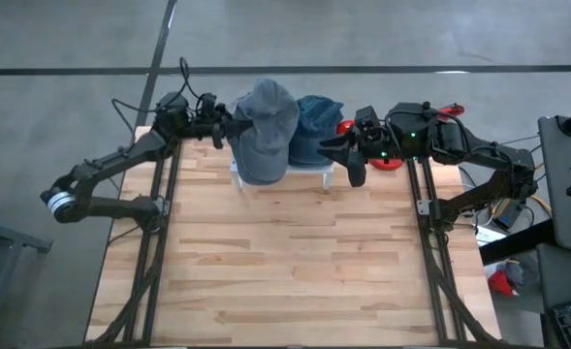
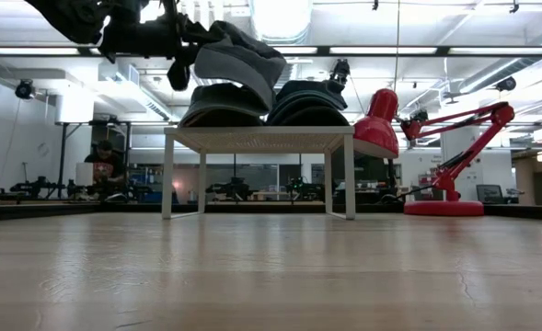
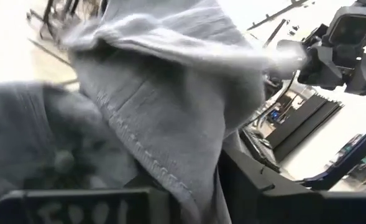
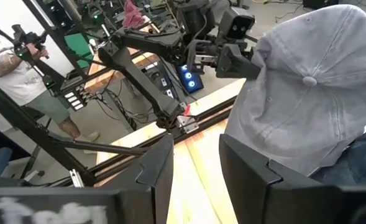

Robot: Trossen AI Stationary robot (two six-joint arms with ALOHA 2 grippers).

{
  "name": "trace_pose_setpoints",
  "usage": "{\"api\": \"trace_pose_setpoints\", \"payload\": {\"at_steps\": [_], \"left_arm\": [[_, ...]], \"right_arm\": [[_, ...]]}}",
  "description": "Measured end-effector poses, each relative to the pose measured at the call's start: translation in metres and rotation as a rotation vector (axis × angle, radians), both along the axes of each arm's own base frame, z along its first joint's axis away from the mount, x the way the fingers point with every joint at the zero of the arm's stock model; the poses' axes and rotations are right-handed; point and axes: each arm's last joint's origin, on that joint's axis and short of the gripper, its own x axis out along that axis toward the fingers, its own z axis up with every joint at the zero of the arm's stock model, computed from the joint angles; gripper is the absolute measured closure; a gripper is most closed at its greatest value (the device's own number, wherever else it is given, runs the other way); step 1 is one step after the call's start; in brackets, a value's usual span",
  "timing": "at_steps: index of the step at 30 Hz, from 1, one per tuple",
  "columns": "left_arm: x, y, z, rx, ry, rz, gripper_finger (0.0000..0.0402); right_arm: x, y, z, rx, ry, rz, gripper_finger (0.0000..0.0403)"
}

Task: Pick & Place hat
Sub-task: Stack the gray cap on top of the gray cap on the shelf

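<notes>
A light grey cap [image 1: 266, 128] sits tilted on top of a darker hat [image 2: 220, 103] on a small white stand [image 2: 261, 138] at the table's far edge. A blue hat [image 1: 316, 124] lies beside it on the stand. My left gripper [image 1: 225, 128] is level at the grey cap's left side, and the cap's cloth [image 3: 170, 93] fills the left wrist view. Its fingers stand apart, with the cap's stitched edge between them. My right gripper [image 1: 348, 160] hangs open to the right of the blue hat with nothing between its fingers [image 4: 245, 168]. My left gripper comes level at the grey cap from the table's left, and the cap's stitched edge [image 3: 189, 180] hangs down between its parted fingers. Whether a finger touches the cloth, I cannot tell. The cap rests on the hat below it.
A red desk lamp [image 2: 436, 138] stands at the far right, behind my right arm. Bare wooden tabletop [image 1: 285, 262] stretches from the stand to the near edge. People are in the room beyond the table [image 4: 9, 68].
</notes>
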Motion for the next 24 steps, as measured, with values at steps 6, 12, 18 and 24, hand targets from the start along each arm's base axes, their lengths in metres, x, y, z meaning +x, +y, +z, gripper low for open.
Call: {"api": "trace_pose_setpoints", "payload": {"at_steps": [6, 12, 18, 24], "left_arm": [[-0.001, 0.001, 0.006, 0.085, 0.071, 0.015, 0.0295], [-0.002, 0.001, 0.005, 0.11, 0.209, 0.043, 0.0293], [-0.003, 0.003, 0.011, 0.167, 0.208, 0.06, 0.0293], [-0.011, 0.011, 0.011, 0.146, 0.216, 0.105, 0.0293]], "right_arm": [[0.0, 0.0, 0.0, 0.0, 0.0, 0.0, 0.0289], [0.0, 0.0, 0.0, 0.0, -0.001, 0.0, 0.0294], [0.0, 0.0, 0.0, 0.0, -0.001, 0.0, 0.0287], [0.0, 0.0, 0.0, 0.0, -0.001, 0.001, 0.028]]}}
